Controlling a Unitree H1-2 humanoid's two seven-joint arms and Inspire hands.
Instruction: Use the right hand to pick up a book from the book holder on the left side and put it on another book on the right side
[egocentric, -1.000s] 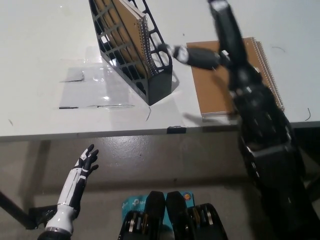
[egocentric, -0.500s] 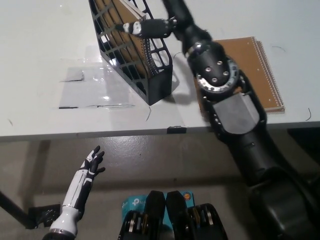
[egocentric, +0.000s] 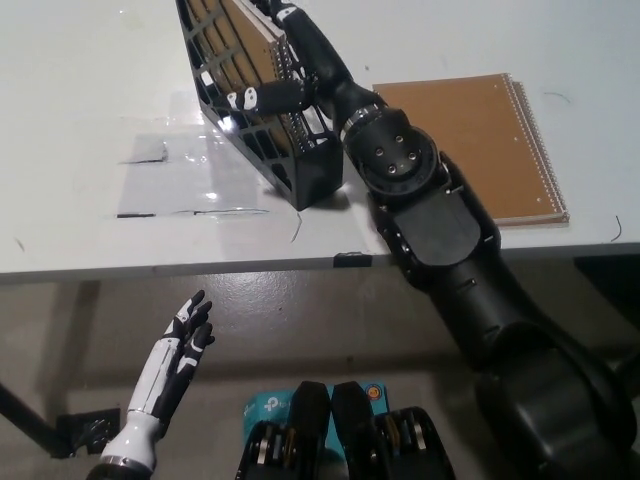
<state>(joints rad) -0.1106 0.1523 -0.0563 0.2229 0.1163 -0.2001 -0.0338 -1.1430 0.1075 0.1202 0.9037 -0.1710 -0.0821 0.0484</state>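
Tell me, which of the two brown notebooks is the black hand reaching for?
The spiral notebook standing in the black book holder: the right hand is at it. The other notebook lies flat on the table, untouched. The left hand rests below.

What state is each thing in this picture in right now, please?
book holder: upright on the table, loaded.
spiral book: on edge inside the holder.
second book: flat, closed, right of the holder.
right hand: at the holder, grip unclear.
left hand: open, below the table edge.
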